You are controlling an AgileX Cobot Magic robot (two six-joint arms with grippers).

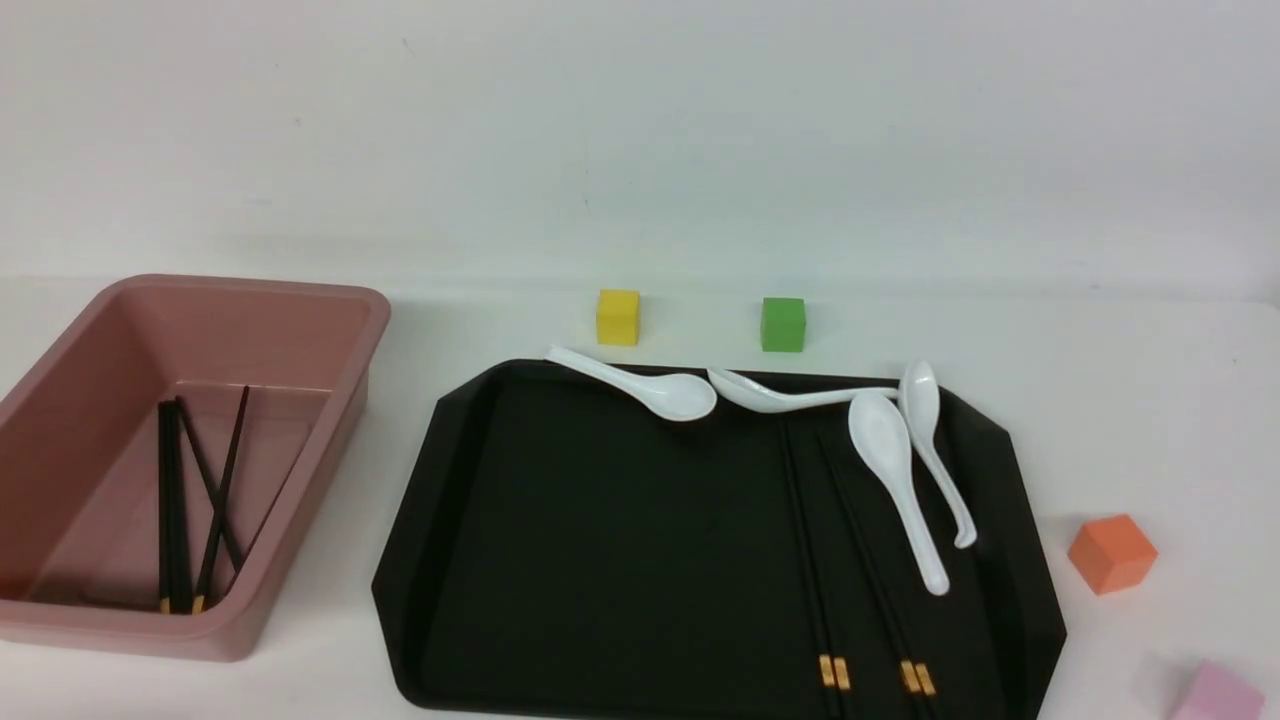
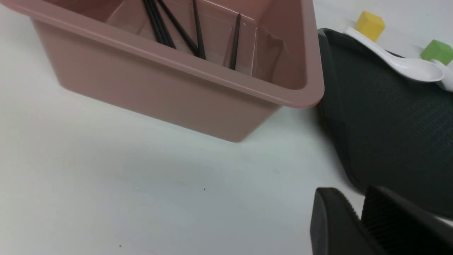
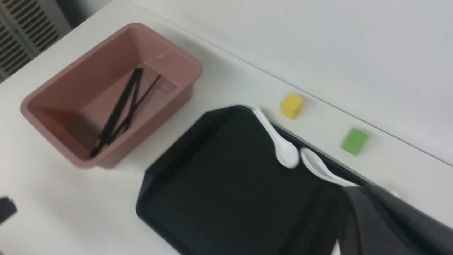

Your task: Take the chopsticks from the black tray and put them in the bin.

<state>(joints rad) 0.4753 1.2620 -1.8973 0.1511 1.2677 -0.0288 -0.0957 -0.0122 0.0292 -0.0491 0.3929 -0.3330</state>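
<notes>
Two pairs of black chopsticks [image 1: 812,560] with gold bands lie lengthwise on the right part of the black tray [image 1: 600,540]. More chopsticks [image 1: 175,510] lie inside the pink bin [image 1: 250,285] at the left. Neither gripper shows in the front view. In the left wrist view my left gripper [image 2: 354,200] is partly open and empty, low over the table between the bin [image 2: 159,88] and the tray [image 2: 389,124]. In the blurred right wrist view my right gripper [image 3: 357,193] looks shut and empty, high up and well away from the tray [image 3: 230,184] and the spoons.
Several white soup spoons [image 1: 650,390] lie along the tray's far edge and right side, one next to the chopsticks. A yellow cube [image 1: 618,317] and a green cube [image 1: 782,324] stand behind the tray. An orange cube [image 1: 1112,553] and a pink cube [image 1: 1215,695] sit at the right.
</notes>
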